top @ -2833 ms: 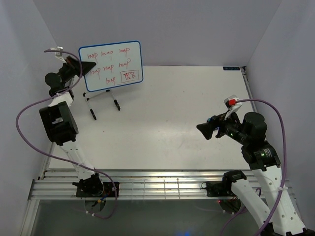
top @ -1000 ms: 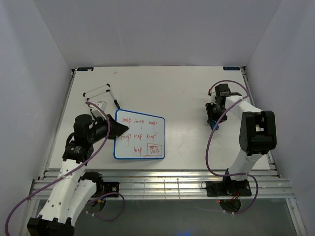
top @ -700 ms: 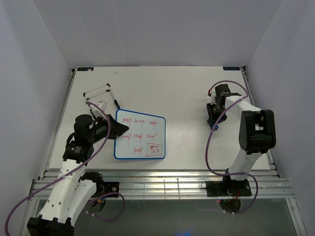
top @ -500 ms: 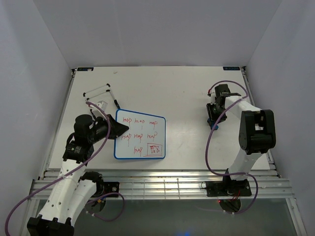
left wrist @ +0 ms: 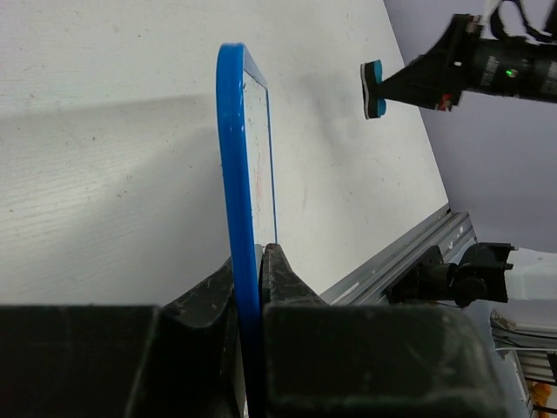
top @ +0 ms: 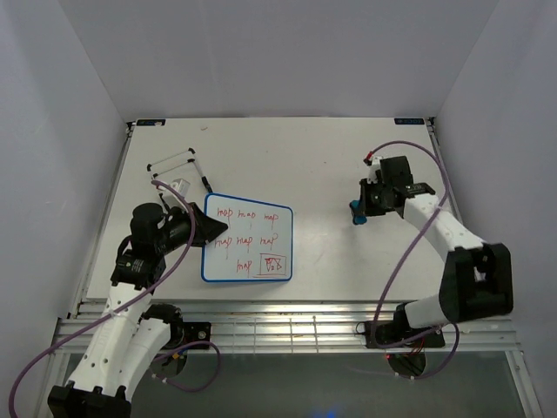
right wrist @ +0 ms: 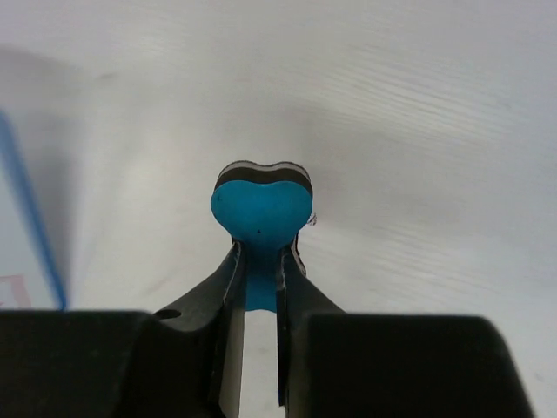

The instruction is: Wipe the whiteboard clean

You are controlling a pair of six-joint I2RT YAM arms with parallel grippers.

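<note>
L gripper: shut on the edge of the whiteboard, prob. to steady it for wiping.
Whiteboard: sticks out ahead of L gripper, sloping down away from it; touching table or not, can't tell. Red writing all there.
R gripper: clamped on eraser, whose pad end pokes past the tips toward the board.
Gap: eraser well apart from board; nothing wiped yet.

- We saw the whiteboard white, framed in blue, with rows of red handwriting.
- We found the eraser blue, edged with black and white layers.
- We noted the wire stand white with black tips, on a white table.
</note>
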